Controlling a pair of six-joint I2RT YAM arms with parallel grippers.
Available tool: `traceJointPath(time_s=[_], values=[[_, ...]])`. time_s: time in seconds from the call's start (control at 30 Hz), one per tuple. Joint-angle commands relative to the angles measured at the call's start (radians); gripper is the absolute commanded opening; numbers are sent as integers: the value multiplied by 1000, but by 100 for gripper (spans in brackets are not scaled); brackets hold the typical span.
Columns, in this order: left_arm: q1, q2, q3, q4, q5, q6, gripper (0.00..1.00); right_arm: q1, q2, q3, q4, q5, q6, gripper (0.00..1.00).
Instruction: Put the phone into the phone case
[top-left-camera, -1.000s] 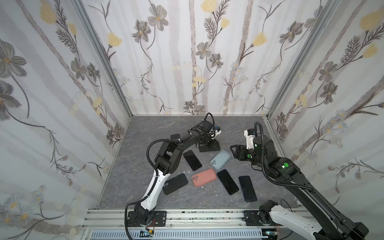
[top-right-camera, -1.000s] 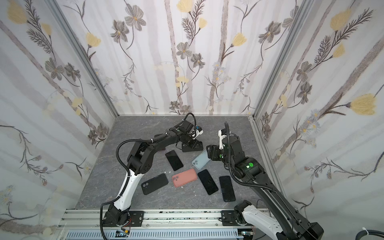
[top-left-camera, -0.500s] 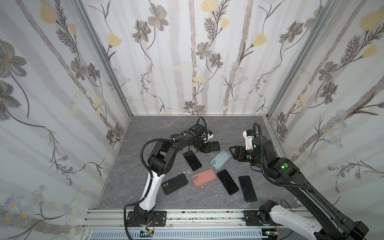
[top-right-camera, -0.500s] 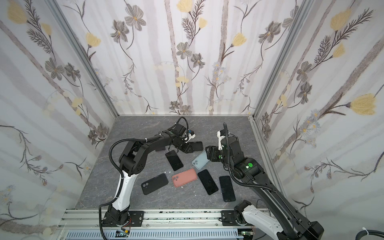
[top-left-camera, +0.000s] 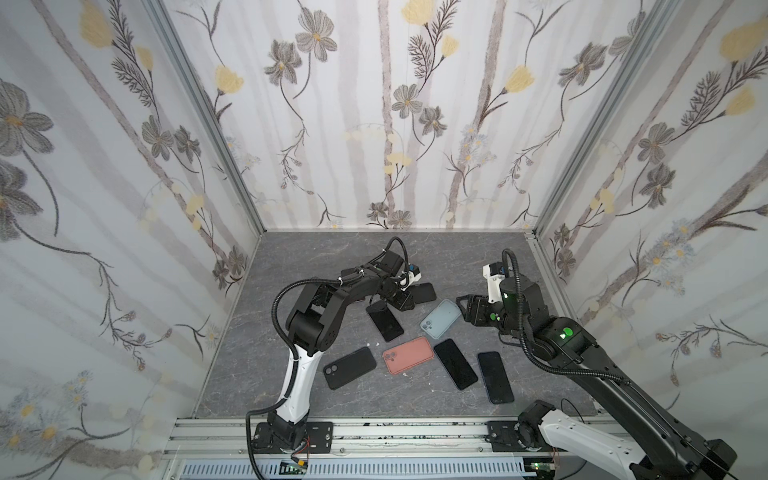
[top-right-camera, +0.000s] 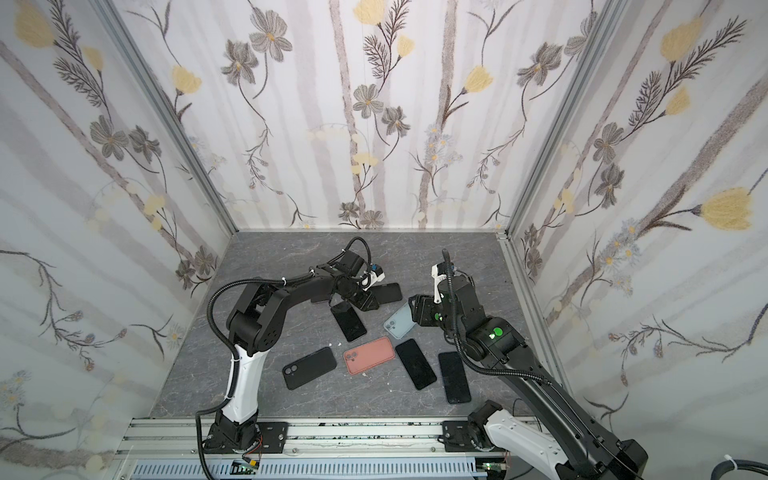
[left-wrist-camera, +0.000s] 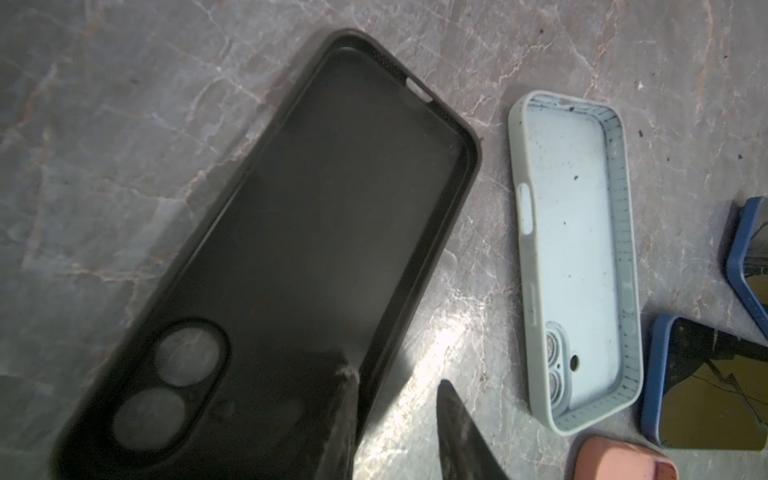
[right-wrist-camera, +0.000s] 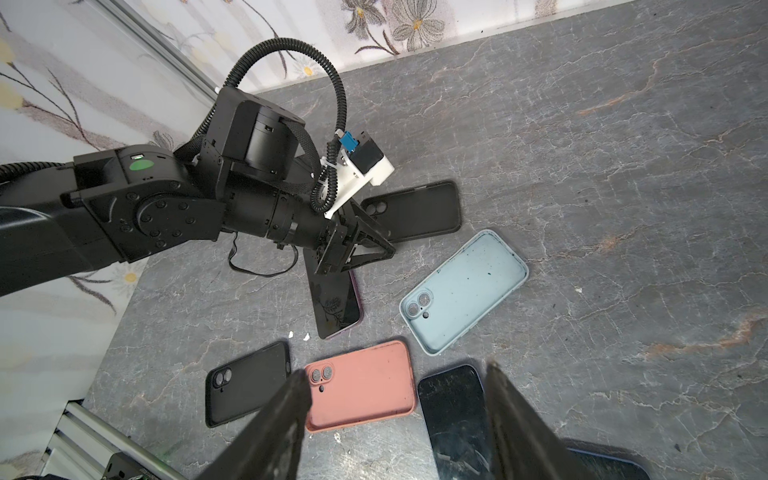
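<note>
You're on the case pickup: left claw (left-wrist-camera: 395, 374) partly open astride one wall of the black case (left-wrist-camera: 291, 232), clamping nothing; right claw (right-wrist-camera: 397, 370) wide open, empty. The phone (top-left-camera: 385, 321) lies flat just beside the black case. Next, pinch that wall squarely.

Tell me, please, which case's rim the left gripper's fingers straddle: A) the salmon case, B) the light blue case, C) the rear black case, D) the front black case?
C: in the left wrist view the left gripper has one finger inside the rear black case and the other outside its wall.
</note>
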Motion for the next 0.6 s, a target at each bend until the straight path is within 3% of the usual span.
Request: traceJointPath(time_s=[0.0, 0.57], values=[[-2, -2, -2, -117, -53, 62, 29, 5, 3, 5, 11, 9, 9, 66], [-45, -6, 30, -186, -179, 324, 15, 8, 29, 24, -4, 21, -17, 64]])
